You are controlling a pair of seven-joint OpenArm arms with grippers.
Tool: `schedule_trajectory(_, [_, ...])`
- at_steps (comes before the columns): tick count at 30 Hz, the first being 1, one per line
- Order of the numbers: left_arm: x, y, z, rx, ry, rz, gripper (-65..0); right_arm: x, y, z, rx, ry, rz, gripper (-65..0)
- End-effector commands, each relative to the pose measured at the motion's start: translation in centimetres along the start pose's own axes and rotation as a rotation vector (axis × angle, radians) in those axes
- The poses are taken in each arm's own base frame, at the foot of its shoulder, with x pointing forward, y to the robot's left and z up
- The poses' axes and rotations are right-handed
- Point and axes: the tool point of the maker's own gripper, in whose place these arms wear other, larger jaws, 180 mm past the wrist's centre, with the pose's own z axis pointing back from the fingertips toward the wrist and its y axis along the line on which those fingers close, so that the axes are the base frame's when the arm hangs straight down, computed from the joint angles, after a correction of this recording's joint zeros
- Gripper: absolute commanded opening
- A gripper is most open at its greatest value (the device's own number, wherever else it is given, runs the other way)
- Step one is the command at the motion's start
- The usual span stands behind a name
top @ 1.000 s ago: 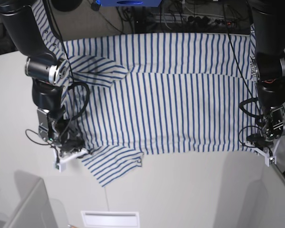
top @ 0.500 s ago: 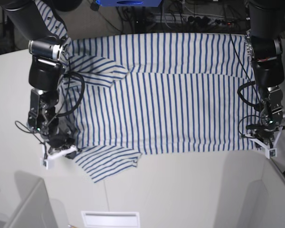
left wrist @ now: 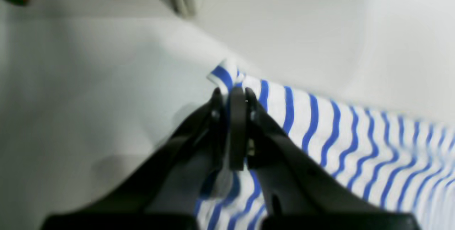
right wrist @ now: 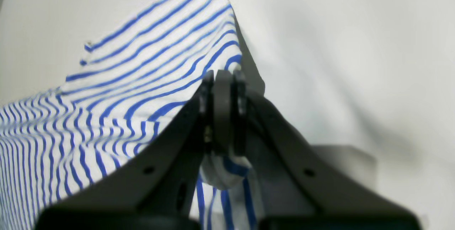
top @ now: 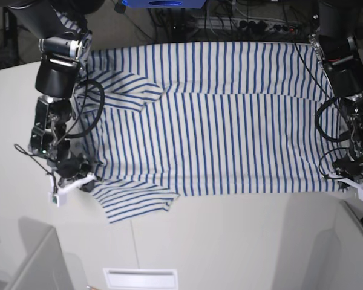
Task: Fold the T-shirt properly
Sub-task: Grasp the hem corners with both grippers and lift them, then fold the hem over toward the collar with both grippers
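Observation:
The T-shirt [top: 218,115], white with thin blue stripes, lies spread across the table, with one sleeve folded in at the upper left and another sticking out at the lower left. My left gripper [top: 353,180] pinches the near right corner of the shirt; its black jaws [left wrist: 233,96] are shut on the striped hem [left wrist: 227,75]. My right gripper [top: 72,183] holds the near left edge beside the lower sleeve; in the right wrist view the gripper [right wrist: 222,77] is shut on bunched striped cloth [right wrist: 153,66].
The white table [top: 230,241] extends in front of the shirt. A white slotted plate [top: 140,278] lies at the near edge and a grey panel [top: 30,266] at the lower left. Cables and a blue box [top: 163,3] sit behind the table.
Both grippers have moved outward and slightly back, pulling the near hem of the shirt taut. The lower left sleeve has slid left with the right gripper.

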Motion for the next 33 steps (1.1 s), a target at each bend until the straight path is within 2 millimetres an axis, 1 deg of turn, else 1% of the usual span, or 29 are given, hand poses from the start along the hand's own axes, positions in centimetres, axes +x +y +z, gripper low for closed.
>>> schedule_trajectory(1, [2.3,0.4,0.7,0.001,-0.059,-0.002,-65.0,2.6,0.2,0.5,0.010,-0.067,0.015,-65.0])
schedule_trajectory(4, [1.8,0.2,1.5,-0.018,-0.068,0.000,-65.0,1.8,0.0,1.0,0.006,-0.064,0.022,-65.0])
schedule_trajectory(8, [0.8,-0.1,2.3,-0.056,-0.056,0.039,-65.0,1.7,0.3,2.1,0.016,-0.091,0.028,-65.0])
schedule_trajectory(11, [0.8,0.7,3.4,-0.072,-0.084,0.112,-65.0,1.6,0.7,2.9,0.054,-0.114,-0.012,-65.0])
schedule_trajectory(12, [0.8,0.7,3.8,-0.078,-0.091,0.115,-65.0,1.2,0.7,3.1,0.060,-0.105,-0.018,-65.0])
schedule_trajectory(16, [0.1,0.5,5.0,-0.085,-0.067,0.077,-65.0,-0.3,0.6,3.7,0.058,-0.079,-0.013,-65.0])
schedule_trajectory(18, [-0.2,0.4,5.3,-0.088,-0.053,0.061,-65.0,-0.4,0.5,4.2,0.056,-0.085,-0.005,-65.0])
schedule_trajectory(20, [0.0,1.3,5.8,-0.071,-0.051,0.031,-65.0,-0.4,0.7,4.7,0.056,-0.093,0.005,-65.0])
schedule_trajectory(22, [0.2,1.7,6.0,-0.064,-0.051,0.020,-65.0,-0.7,0.7,5.0,0.056,-0.091,0.013,-65.0])
schedule_trajectory(23, [0.5,2.0,6.0,-0.059,-0.052,0.013,-65.0,-0.7,0.5,5.2,0.051,-0.085,0.011,-65.0])
schedule_trajectory(25, [0.9,2.7,6.3,-0.045,-0.053,-0.009,-65.0,-0.2,-0.8,6.0,0.023,-0.087,-0.015,-65.0])
schedule_trajectory(27, [0.1,3.1,6.5,-0.037,-0.020,-0.030,-65.0,0.0,-1.4,6.6,0.009,-0.076,-0.027,-65.0])
schedule_trajectory(28, [-0.1,3.1,6.6,-0.038,-0.002,-0.037,-65.0,0.1,-1.3,6.8,0.009,-0.073,-0.024,-65.0])
schedule_trajectory(30, [-0.2,2.3,6.9,-0.062,0.009,-0.067,-65.0,0.3,-1.0,7.2,0.011,-0.069,-0.010,-65.0])
schedule_trajectory(33, [-1.0,1.9,7.6,-0.078,0.030,-0.108,-65.0,-0.5,-1.1,7.8,0.005,-0.044,0.000,-65.0])
